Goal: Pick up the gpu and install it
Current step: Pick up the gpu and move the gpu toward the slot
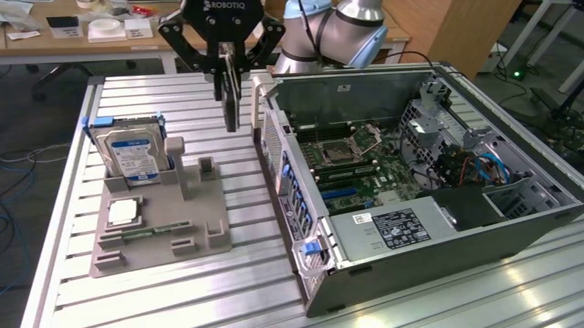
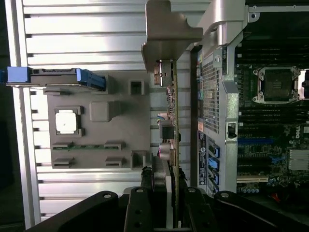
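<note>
The gpu (image 1: 232, 109) hangs edge-on in the air, a thin dark card held upright above the slatted table, between the grey holder and the open computer case. My gripper (image 1: 230, 78) is shut on its upper edge. In the wrist view the gripper (image 2: 166, 205) clamps the gpu (image 2: 173, 121) between its black fingers (image 2: 140, 208), and the card's silver end bracket (image 2: 166, 34) points away from the wrist. The open case (image 1: 301, 225) lies just to the exterior view's right of the card, with its motherboard (image 1: 365, 157) exposed.
A grey holder (image 1: 205, 212) on the table's left half carries an upright hard drive (image 1: 135, 154), a square processor (image 1: 125, 212) and a memory stick (image 1: 150, 231). The case wall (image 2: 219, 96) stands close beside the card. Desks with clutter lie behind the table.
</note>
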